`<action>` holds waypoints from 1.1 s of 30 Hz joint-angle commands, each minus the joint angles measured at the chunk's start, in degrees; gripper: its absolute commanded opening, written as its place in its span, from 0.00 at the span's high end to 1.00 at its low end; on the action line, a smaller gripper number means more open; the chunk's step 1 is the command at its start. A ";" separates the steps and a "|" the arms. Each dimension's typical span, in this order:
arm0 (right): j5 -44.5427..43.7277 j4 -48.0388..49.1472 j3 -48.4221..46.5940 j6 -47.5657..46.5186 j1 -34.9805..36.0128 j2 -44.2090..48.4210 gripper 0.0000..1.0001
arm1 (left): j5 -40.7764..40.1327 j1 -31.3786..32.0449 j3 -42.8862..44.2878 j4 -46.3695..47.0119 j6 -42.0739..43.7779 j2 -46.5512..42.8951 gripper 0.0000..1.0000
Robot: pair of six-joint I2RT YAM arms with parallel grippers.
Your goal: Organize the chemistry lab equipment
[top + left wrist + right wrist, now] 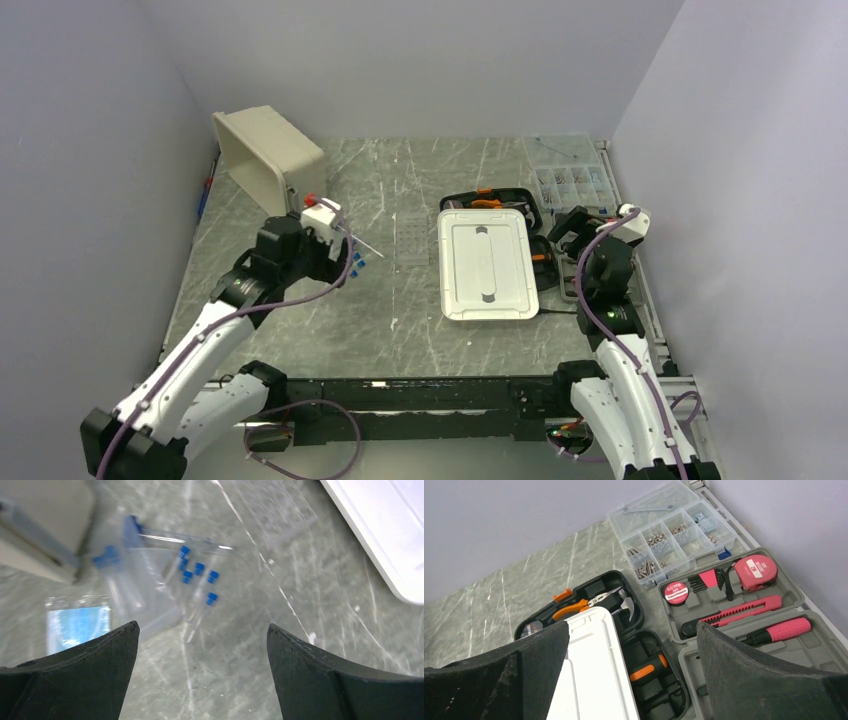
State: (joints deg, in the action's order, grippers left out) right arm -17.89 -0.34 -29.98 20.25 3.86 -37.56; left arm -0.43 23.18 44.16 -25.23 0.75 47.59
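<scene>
Over the left of the table [400, 320], hovering with the left hand [202, 627] spread wide above the blue-capped vials [198, 571] near the clear rack [280, 510], and the right hand [633, 630] likewise spread by the grey tool case [791, 600]; seemingly approaching, next needing descent onto one vial, then a pinch.

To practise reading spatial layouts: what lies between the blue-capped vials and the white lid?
A flat clear perforated rack lies between the vials and lid, shown in the top view.
</scene>
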 commanded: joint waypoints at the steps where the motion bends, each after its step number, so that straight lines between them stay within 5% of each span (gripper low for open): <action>1: 0.16 2.57 0.31 0.97 0.15 0.90 0.00 | 9.34 2.18 0.00 -1.25 2.37 6.31 0.01; 4: 0.29 2.30 0.38 1.10 0.14 1.06 0.00 | 11.36 2.81 0.88 -3.77 1.98 12.05 0.02; 12: -0.12 2.45 1.26 2.05 0.18 3.43 0.00 | 13.95 0.18 2.69 -5.40 1.32 20.74 0.29; 24: 0.12 2.61 1.63 2.32 0.18 5.11 0.00 | 2.87 -1.53 6.54 -8.12 -0.32 32.30 0.32; 33: 0.40 2.55 1.70 2.54 0.15 5.65 0.00 | 2.81 -2.09 8.66 -8.39 -0.40 37.44 0.38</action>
State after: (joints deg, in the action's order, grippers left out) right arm -17.69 -0.34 -28.32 22.15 3.86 -32.73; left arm 3.53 21.30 50.22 -33.32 0.82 83.66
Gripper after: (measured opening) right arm 0.994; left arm 0.635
